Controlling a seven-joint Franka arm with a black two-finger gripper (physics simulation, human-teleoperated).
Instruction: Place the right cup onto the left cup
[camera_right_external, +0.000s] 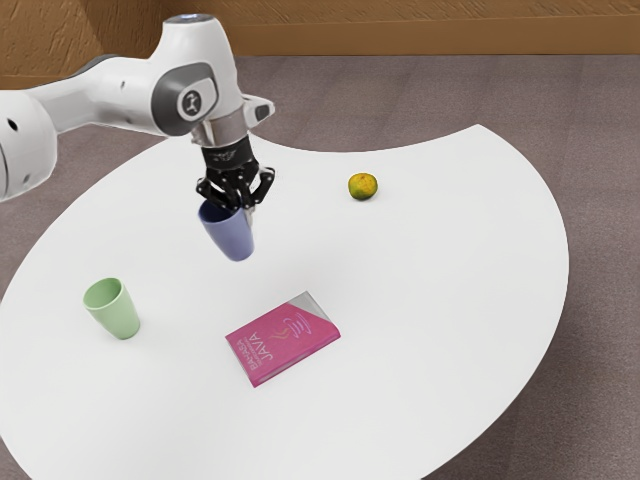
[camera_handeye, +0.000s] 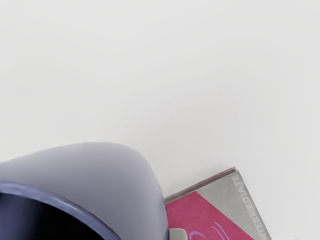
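In the exterior view, a pink book (camera_right_external: 283, 340) lay near the white desk's (camera_right_external: 450, 290) middle. A green cup (camera_right_external: 118, 312) stood toward nine o'clock. The jaws, nearly together, were clamped on the blue cup (camera_right_external: 232, 236), holding it over the desk toward eleven. An orange fruit (camera_right_external: 363, 186) sat at one; beyond were grey-purple floor (camera_right_external: 420, 105) and brown wall (camera_right_external: 430, 35).

Over my feed I count one cup (camera_right_external: 233, 239) and a second cup (camera_right_external: 118, 313) — two of that kind. Then I get one book (camera_right_external: 283, 340), one fruit (camera_right_external: 363, 186) and one table (camera_right_external: 450, 300) — a single one of each.
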